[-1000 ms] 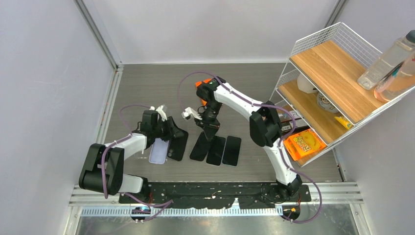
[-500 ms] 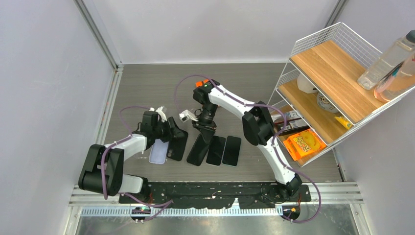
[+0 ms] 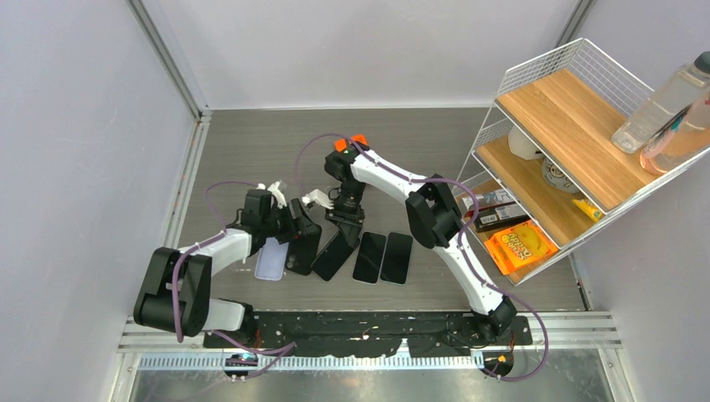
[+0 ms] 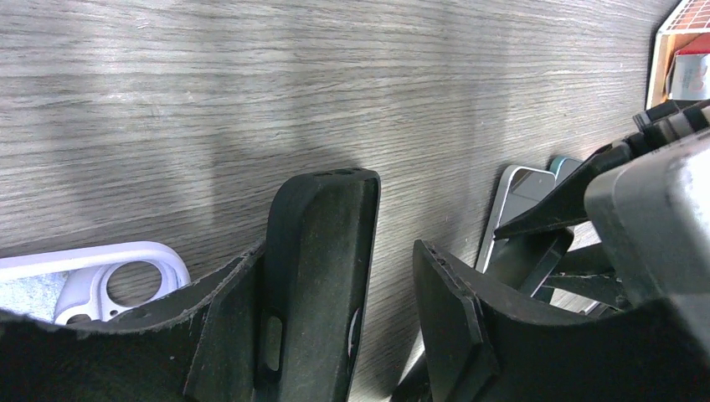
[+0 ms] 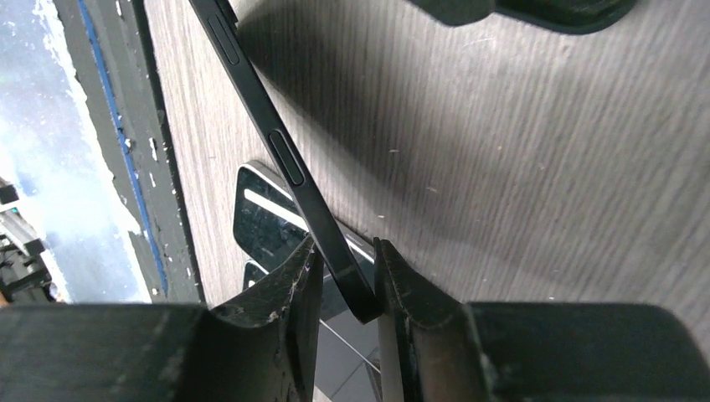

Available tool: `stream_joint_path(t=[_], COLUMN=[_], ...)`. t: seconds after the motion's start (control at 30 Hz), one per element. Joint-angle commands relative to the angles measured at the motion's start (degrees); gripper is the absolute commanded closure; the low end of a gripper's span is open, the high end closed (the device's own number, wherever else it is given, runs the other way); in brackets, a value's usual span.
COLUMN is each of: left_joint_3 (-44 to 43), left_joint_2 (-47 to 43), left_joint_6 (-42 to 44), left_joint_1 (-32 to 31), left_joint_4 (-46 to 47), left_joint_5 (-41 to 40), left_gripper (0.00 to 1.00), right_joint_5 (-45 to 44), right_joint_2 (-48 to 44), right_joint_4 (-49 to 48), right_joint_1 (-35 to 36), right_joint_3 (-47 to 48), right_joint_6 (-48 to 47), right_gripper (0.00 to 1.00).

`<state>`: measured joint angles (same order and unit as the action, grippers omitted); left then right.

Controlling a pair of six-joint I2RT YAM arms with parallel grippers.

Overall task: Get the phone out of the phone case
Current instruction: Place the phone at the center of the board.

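The right gripper is letting go of the black phone at one end, jaws opening across its flat faces, the handset tilted over the tabletop. The black phone case stands at 9 o'clock from it, between the left gripper's spread jaws, touching only one. The phone looks stiff, slick and probably dense, so an end pinch could slip. The case looks rubbery and should flex.

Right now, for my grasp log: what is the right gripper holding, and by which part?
The black phone, by one end, now loose between the right gripper's opening fingers.
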<state>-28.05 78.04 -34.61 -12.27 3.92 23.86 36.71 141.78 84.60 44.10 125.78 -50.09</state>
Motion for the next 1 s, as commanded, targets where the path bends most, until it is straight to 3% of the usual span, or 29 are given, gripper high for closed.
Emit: stream_joint_path(t=[0.0, 0.43, 0.57, 0.67, 0.87, 0.97], left_joint_3=[0.39, 0.52, 0.41, -0.03, -1.61, -1.70], left_joint_2=[1.40, 1.05, 1.15, 0.92, -1.18, -2.28], left_joint_6=[-0.30, 0.09, 0.56, 1.42, 3.74, 3.66], left_joint_1=[-0.85, -2.42, -3.33, -4.10, -4.95, -4.95], left_joint_4=[-5.68, -5.78, -6.19, -6.47, -8.14, -8.61], left_joint_5=[-0.65, -1.32, -2.03, -1.72, -0.70, -0.70], left_gripper=[0.35, 0.35, 0.37, 0.46, 0.75, 0.83], right_joint_5=[-8.57, -11.15, -11.06, -10.79, -10.75, -10.99], right_joint_2=[0.50, 0.09, -1.40, -2.70, -5.92, -6.88], right_joint_4=[-7.75, -10.53, -10.95, -11.23, -11.72, -11.73], right_joint_1=[0.29, 0.28, 0.27, 0.22, -0.32, -0.93], right_joint_3=[2.10, 1.11, 0.31, -0.83, -3.03, -3.74], right_joint_6=[2.62, 4.79, 5.04, 5.28, 6.15, 6.91], right_gripper=[0.70, 0.30, 0.23, 0.21, 0.19, 0.19])
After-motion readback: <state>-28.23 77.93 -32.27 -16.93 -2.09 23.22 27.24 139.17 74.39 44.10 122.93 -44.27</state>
